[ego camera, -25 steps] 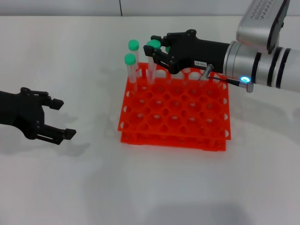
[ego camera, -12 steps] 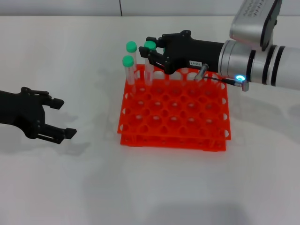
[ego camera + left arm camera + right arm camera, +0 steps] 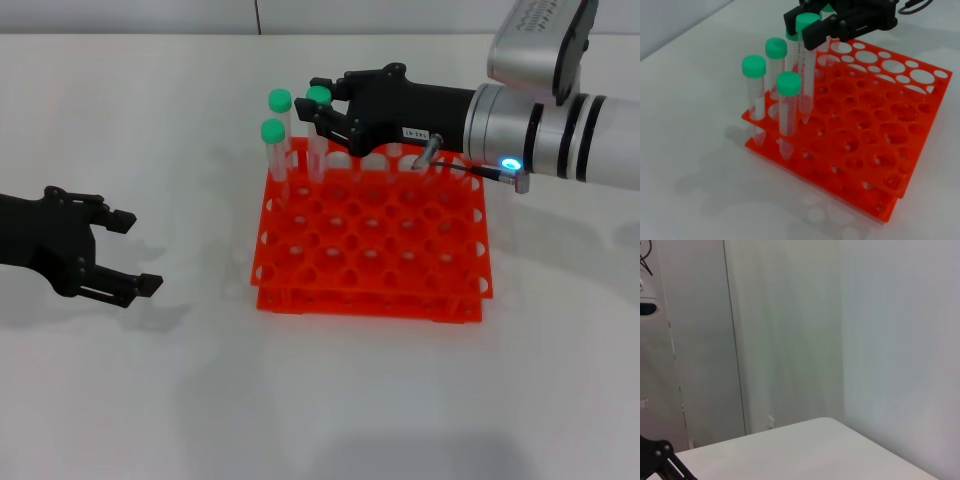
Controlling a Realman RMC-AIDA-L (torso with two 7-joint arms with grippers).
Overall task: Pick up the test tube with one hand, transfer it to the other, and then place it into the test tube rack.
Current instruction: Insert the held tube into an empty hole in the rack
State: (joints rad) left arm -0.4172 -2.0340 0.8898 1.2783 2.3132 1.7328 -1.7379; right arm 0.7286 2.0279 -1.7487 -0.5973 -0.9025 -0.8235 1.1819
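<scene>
The test tube [image 3: 318,140], clear with a green cap, stands upright in a hole in the second row from the back of the orange test tube rack [image 3: 400,300]. My right gripper [image 3: 322,108], the one with the white label, is shut on it just under the cap. In the left wrist view the same gripper [image 3: 805,25] has its fingers on either side of the tube [image 3: 806,75], whose tip is down in the rack [image 3: 880,165]. My left gripper [image 3: 138,252] is held open and empty above the table, well left of the rack.
Several other green-capped tubes [image 3: 789,110] stand at the rack's back left corner, close beside the held one. Two of them [image 3: 272,140] show in the head view. The white table [image 3: 320,400] lies in front.
My right gripper has shifted slightly left with the tube. The rack and its tubes moved a little left with it. The left arm has stayed still.
</scene>
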